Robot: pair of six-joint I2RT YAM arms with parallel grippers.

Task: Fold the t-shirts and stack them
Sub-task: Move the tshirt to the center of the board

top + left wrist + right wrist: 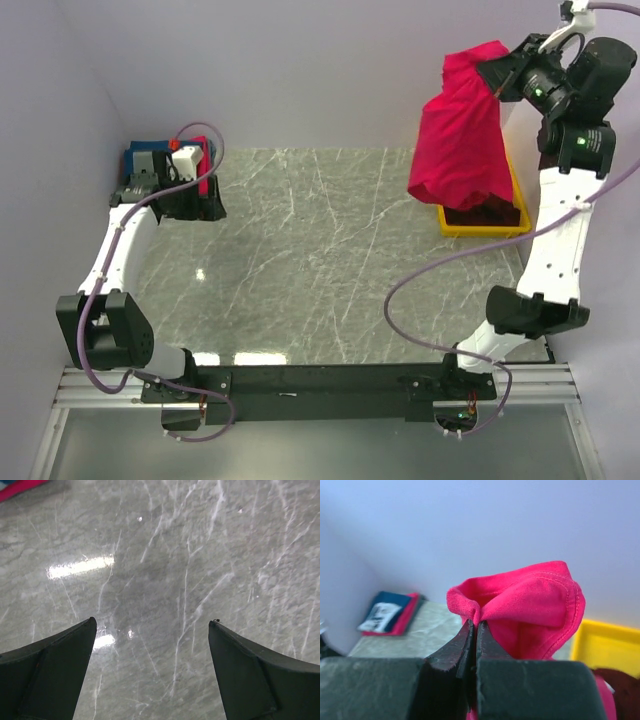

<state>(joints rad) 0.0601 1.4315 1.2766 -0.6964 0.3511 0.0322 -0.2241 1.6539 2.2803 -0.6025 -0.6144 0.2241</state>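
A bright red t-shirt (460,130) hangs in the air above the yellow bin, pinched at a fold by my right gripper (497,72), which is raised high at the back right. In the right wrist view the jaws (476,625) are shut tight on the red t-shirt's (530,605) hem. A folded stack with a navy blue t-shirt (150,155) on a red one lies in the back left corner. My left gripper (195,205) hovers beside that stack, open (152,622) over bare marble, holding nothing. A dark maroon t-shirt (490,208) lies in the bin.
The yellow bin (520,215) stands at the table's back right edge, under the hanging shirt. Walls close in at the back and left. A corner of the folded stack (15,487) shows at the top left of the left wrist view.
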